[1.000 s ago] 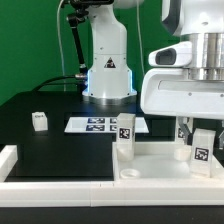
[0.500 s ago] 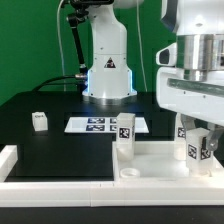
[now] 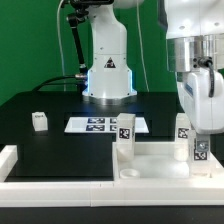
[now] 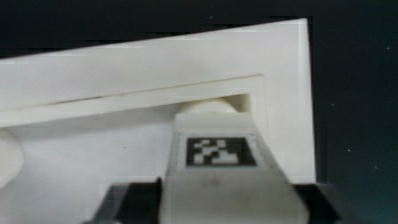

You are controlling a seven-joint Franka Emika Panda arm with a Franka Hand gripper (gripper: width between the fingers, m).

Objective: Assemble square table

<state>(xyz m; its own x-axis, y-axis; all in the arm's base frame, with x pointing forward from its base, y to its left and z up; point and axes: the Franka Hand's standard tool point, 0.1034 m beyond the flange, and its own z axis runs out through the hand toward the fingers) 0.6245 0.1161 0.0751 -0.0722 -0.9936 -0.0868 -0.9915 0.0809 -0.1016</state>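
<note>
One leg [image 3: 125,136] at tabletop [image 3: 160,160] corner

A tagged leg hides the tool's [image 3: 198,138] fingertips, and the tabletop [image 3: 155,158] runs off the exterior view's right edge.

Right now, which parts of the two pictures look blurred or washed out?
Exterior view: the arm near the lens is soft and overexposed; the loose leg looks clearer. Wrist view: all soft, the leg's tag smeared, the tabletop almost without detail.

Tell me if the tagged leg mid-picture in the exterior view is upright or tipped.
Upright: the leg stands on end on the square tabletop, taller than wide.
</note>
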